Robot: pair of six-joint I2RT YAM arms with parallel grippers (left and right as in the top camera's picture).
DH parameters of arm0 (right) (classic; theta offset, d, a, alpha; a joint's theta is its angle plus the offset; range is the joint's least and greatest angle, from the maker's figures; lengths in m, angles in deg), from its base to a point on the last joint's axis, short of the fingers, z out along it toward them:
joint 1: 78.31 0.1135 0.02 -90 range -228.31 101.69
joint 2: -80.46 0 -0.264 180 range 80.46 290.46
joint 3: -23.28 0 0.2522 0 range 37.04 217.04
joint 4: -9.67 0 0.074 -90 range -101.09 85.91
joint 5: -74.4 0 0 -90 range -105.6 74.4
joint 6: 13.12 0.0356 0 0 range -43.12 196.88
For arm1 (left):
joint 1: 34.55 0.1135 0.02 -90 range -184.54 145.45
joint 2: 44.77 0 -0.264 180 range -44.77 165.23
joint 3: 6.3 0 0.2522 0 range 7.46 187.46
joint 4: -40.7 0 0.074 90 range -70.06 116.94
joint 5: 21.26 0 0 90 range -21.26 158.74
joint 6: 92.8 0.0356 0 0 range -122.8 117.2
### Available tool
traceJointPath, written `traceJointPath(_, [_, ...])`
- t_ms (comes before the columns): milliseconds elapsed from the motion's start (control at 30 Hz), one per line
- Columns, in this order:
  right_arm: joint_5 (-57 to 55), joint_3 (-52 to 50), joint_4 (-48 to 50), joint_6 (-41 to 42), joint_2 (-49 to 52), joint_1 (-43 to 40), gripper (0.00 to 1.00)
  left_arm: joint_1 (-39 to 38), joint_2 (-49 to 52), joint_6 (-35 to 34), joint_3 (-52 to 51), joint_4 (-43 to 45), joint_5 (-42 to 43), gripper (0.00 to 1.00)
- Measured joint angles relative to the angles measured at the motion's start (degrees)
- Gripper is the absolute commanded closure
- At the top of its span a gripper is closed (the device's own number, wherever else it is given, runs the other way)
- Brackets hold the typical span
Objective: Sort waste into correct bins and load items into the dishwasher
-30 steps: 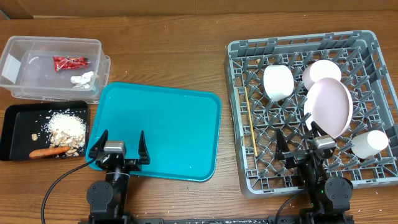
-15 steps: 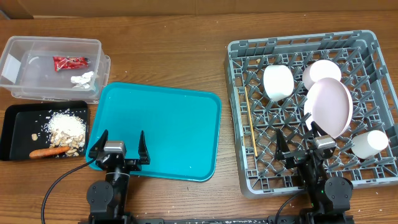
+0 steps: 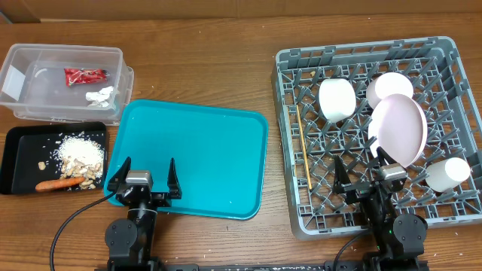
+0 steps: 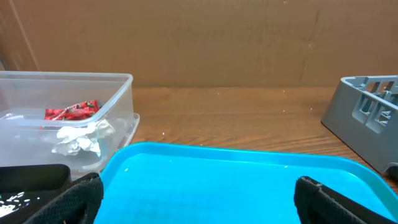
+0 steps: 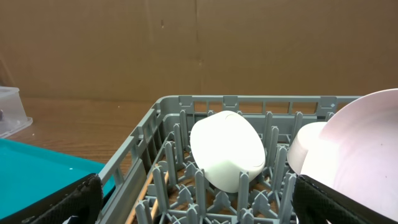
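Nothing's moved: your left gripper (image 3: 143, 178) and right gripper (image 3: 361, 172) both sit spread wide, holding nothing. Wrapper (image 3: 84, 75) and tissue (image 3: 100, 95) are in the tub (image 3: 64, 49), plate (image 3: 399, 128) in the rack (image 3: 361, 54); chopsticks (image 3: 302, 147) barely show between pegs.

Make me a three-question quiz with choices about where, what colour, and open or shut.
1. Where is the red wrapper? A in the clear tub B on the floor C in a shoe
2. What colour is the carrot? A green B orange C purple
3. How is the left gripper? A open, empty B shut on a spoon C shut on a banana
Answers: A, it lies inside the tub; B, it shows orange; A, its fingers stand apart, nothing between.
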Motion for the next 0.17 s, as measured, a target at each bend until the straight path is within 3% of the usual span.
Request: traceJointPath(167, [0.0,0.0,0.0,0.0,0.0,0.0,0.00,0.0,0.0,0.0,0.0,0.0,0.0,0.00])
